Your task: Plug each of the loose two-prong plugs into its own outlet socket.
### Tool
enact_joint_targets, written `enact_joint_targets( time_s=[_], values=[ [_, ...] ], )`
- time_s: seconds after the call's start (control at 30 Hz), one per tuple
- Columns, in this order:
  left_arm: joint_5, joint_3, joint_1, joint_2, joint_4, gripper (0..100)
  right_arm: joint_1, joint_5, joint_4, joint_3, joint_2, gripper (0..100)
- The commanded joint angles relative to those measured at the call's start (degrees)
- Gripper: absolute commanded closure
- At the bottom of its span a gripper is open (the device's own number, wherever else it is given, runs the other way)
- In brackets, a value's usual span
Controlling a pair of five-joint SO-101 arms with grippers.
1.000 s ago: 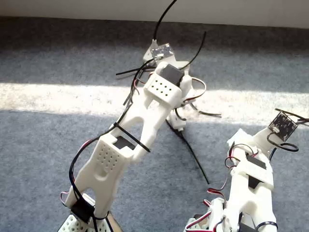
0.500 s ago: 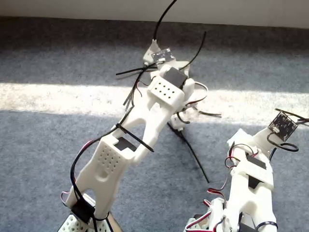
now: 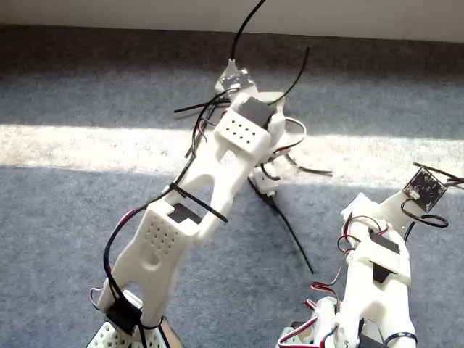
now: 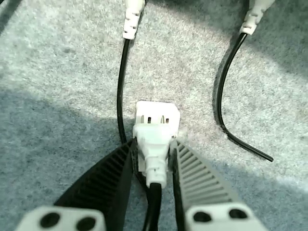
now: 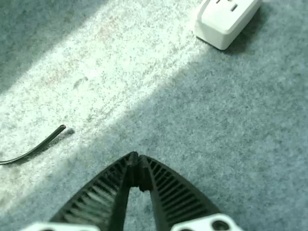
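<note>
My left gripper [image 4: 154, 143] is shut on a white plug [image 4: 152, 161] whose black cord runs back between the fingers. The plug's front end meets a small white socket block [image 4: 157, 115] with dark slots, lying on the grey carpet; I cannot tell how deep it sits. Two more white plugs [image 4: 131, 19] [image 4: 254, 14] with black cords lie beyond. My right gripper [image 5: 138, 169] is shut on nothing, low over the carpet, with a white outlet block [image 5: 226, 17] ahead of it. In the high view the left arm [image 3: 217, 174] stretches to the middle and the right arm [image 3: 377, 264] stays near the front right.
A loose black cord [image 3: 290, 232] trails across the carpet between the arms, and its cut end [image 5: 36, 144] lies off to one side of the right gripper. Thin black wires [image 3: 290, 72] stick up behind the left wrist. A sunlit band crosses the carpet.
The left wrist shifted slightly to the right and toward the front, then came back to about where it was. The right arm has not moved.
</note>
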Motion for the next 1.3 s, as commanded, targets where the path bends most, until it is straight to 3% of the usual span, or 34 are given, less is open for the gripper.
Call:
enact_joint_targets(
  time_s=[0.0,0.63,1.0,1.27],
  values=[
    [0.4,-0.1,0.0,-0.9,-0.5,99,-0.4,0.0,-1.1,-0.7,-0.7,99.2],
    [0.4,0.0,1.7,-0.7,-0.9,99,-0.4,0.0,-1.1,-0.7,-0.7,99.2],
    [0.7,-2.9,-0.5,9.3,-0.6,99,-0.4,0.0,-1.1,-0.7,-0.7,99.2],
    [0.4,-6.1,-0.5,9.3,11.3,99,-0.4,0.0,-1.1,-0.7,-0.7,99.2]
  ],
)
